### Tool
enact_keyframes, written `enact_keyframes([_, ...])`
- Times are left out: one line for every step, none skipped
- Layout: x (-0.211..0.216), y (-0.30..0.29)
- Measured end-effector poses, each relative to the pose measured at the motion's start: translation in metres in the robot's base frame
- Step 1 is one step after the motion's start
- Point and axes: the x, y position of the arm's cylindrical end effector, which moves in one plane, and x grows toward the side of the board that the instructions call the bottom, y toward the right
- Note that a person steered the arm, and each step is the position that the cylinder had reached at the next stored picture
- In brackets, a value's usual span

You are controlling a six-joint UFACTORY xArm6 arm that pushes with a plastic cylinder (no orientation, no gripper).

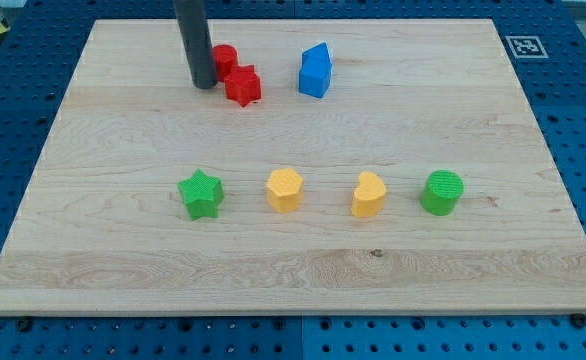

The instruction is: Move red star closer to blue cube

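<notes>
Red star [242,86] sits near the view's top, just left of the blue cube [315,70], a small gap between them, not touching. A red cylinder [225,58] is right behind the star toward the view's top-left, close to or touching it, can't tell which. My tip [203,84] is down on the wooden board [393,240] just left of the star, beside the red cylinder; contact with the star looks near but can't be confirmed. Risks: a push toward the view's right may catch the cylinder too and drag it along; an off-centre push could spin the star or slide it past the cube's lower side; pushing too far shoves the cube itself toward the board's top edge. No gripper here, only a rod, nothing to open or close, nothing held. Green star [201,194], two yellow blocks [284,189] [369,195] and green cylinder [442,192] lie in a row well below, out of the way.
</notes>
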Motion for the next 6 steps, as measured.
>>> enact_keyframes([0.006,0.026])
enact_keyframes([0.006,0.036])
enact_keyframes([0.006,0.030])
enact_keyframes([0.006,0.021])
enact_keyframes([0.005,0.022])
enact_keyframes([-0.002,0.027])
